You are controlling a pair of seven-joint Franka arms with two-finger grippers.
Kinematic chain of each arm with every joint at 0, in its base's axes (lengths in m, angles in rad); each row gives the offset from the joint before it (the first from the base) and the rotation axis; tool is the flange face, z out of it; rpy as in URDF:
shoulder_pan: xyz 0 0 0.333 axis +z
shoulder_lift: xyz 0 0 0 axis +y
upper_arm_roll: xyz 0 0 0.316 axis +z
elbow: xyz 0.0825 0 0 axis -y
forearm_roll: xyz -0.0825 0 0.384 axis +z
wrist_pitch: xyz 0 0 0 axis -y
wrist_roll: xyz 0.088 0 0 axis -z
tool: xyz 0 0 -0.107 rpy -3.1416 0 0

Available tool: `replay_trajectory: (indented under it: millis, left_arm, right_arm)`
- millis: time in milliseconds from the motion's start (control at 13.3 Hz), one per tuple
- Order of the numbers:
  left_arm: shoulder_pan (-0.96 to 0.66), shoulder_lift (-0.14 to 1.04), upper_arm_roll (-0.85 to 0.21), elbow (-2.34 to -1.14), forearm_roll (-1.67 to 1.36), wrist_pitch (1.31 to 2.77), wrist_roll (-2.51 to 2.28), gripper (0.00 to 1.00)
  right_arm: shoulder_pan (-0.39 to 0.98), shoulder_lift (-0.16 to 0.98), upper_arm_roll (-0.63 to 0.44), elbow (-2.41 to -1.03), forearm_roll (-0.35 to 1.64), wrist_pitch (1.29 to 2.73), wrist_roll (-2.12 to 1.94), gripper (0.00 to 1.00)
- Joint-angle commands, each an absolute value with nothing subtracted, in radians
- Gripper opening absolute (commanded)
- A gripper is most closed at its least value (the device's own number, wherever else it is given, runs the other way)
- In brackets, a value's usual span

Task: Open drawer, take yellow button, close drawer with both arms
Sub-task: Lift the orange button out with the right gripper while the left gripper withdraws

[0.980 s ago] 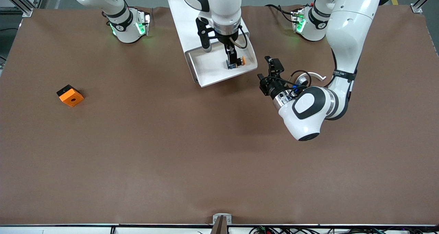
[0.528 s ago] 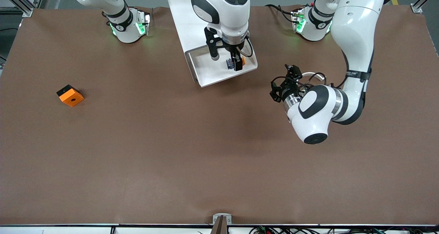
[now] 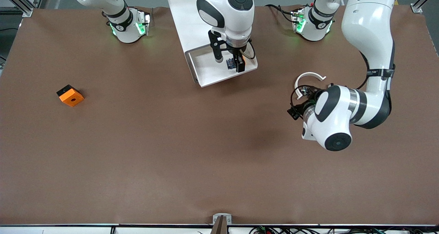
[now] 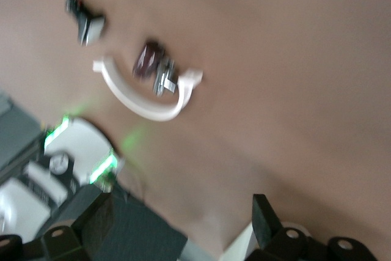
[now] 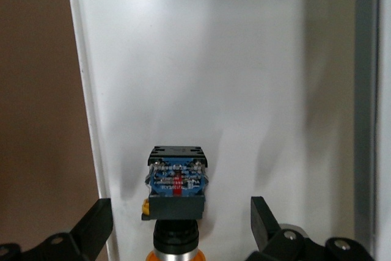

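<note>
The white drawer stands pulled out of its white cabinet. The button lies on its side in the drawer, by the wall toward the left arm's end. In the right wrist view the button shows its blue part, black body and orange cap. My right gripper is low over the drawer and open, with one finger on each side of the button. My left gripper is open and empty over the bare mat, beside a white arc. In its wrist view, the gripper holds nothing.
A white arc lies on the mat by the left arm, with a dark clip inside it and another clip close by. An orange square block with a black side lies toward the right arm's end.
My left arm has drawn away from the drawer toward its own end of the table and the front camera. My right gripper has shifted slightly over the drawer and stays around the button.
</note>
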State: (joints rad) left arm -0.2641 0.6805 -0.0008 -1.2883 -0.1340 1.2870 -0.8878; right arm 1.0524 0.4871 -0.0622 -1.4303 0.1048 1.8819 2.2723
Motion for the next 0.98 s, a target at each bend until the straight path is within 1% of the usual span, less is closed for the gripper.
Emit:
replay_trajectory:
  millis: [0, 226, 301, 528, 678, 829, 904]
  left_arm:
    - [-0.200, 0.646, -0.008, -1.299, -0.075, 1.328, -0.732, 1.00]
    - [-0.117, 0.614, -0.008, -1.304, -0.026, 1.330, -0.514, 1.00]
    - [-0.100, 0.609, -0.009, -1.304, -0.014, 1.347, -0.479, 1.00]
    - [-0.094, 0.597, -0.011, -1.312, -0.014, 1.405, -0.469, 1.00]
    - [-0.103, 0.595, -0.012, -1.307, -0.012, 1.440, -0.469, 1.00]
    - [-0.107, 0.592, -0.044, -1.307, -0.002, 1.512, -0.472, 1.00]
    - [-0.107, 0.592, -0.069, -1.307, 0.023, 1.544, -0.482, 1.00]
  right_arm:
    - [1.066, 0.506, -0.077, -1.401, 0.094, 1.870, 2.281, 1.00]
    - [1.066, 0.506, -0.077, -1.401, 0.083, 1.868, 2.281, 1.00]
    - [1.066, 0.506, -0.077, -1.401, 0.083, 1.868, 2.281, 0.97]
    - [1.063, 0.505, -0.077, -1.401, 0.083, 1.871, 2.275, 0.69]
    - [1.063, 0.505, -0.077, -1.399, 0.083, 1.873, 2.269, 0.44]
    - [1.063, 0.505, -0.077, -1.399, 0.083, 1.873, 2.269, 0.42]
    - [1.063, 0.505, -0.077, -1.399, 0.083, 1.873, 2.269, 0.38]
